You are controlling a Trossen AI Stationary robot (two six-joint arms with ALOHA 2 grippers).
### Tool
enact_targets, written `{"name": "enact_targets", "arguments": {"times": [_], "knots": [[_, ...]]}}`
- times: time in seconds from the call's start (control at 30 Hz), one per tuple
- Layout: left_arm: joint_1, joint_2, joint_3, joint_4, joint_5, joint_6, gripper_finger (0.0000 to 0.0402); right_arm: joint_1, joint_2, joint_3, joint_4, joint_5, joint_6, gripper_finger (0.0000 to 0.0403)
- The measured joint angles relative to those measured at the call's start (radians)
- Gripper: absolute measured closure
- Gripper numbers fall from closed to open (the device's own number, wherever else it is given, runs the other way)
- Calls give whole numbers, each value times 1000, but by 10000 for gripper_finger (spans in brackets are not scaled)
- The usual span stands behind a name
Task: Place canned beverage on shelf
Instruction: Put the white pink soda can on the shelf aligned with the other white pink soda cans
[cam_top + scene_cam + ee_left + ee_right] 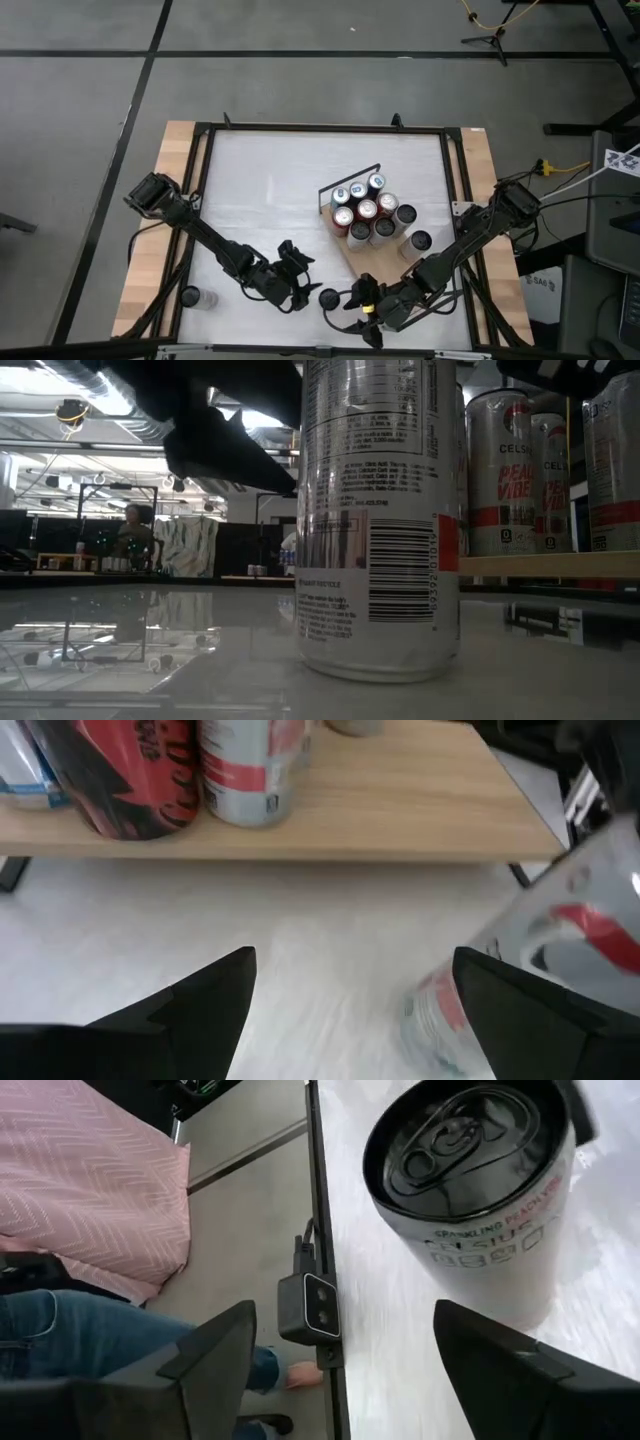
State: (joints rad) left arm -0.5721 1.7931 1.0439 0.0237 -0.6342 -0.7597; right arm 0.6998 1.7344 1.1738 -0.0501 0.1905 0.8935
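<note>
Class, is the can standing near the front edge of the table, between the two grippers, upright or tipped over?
Upright: the can shows its round top from above and rests on its base in the low view.

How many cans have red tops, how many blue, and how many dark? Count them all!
Red-topped cans: 3
Blue-topped cans: 3
Dark-topped cans: 6
Total: 12 cans

Two dark jointed arms w/ black cabling.
</note>
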Motion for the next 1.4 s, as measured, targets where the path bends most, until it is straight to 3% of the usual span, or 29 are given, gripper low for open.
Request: {"name": "enact_targets", "arguments": {"times": [0.3, 1.4], "knots": [[18, 0, 0, 98, 0, 7, 70, 0, 0, 0, 43, -1, -9, 107], [-50, -2, 0, 28, 52, 4, 70, 1, 30, 0, 100, 103, -34, 107]]}}
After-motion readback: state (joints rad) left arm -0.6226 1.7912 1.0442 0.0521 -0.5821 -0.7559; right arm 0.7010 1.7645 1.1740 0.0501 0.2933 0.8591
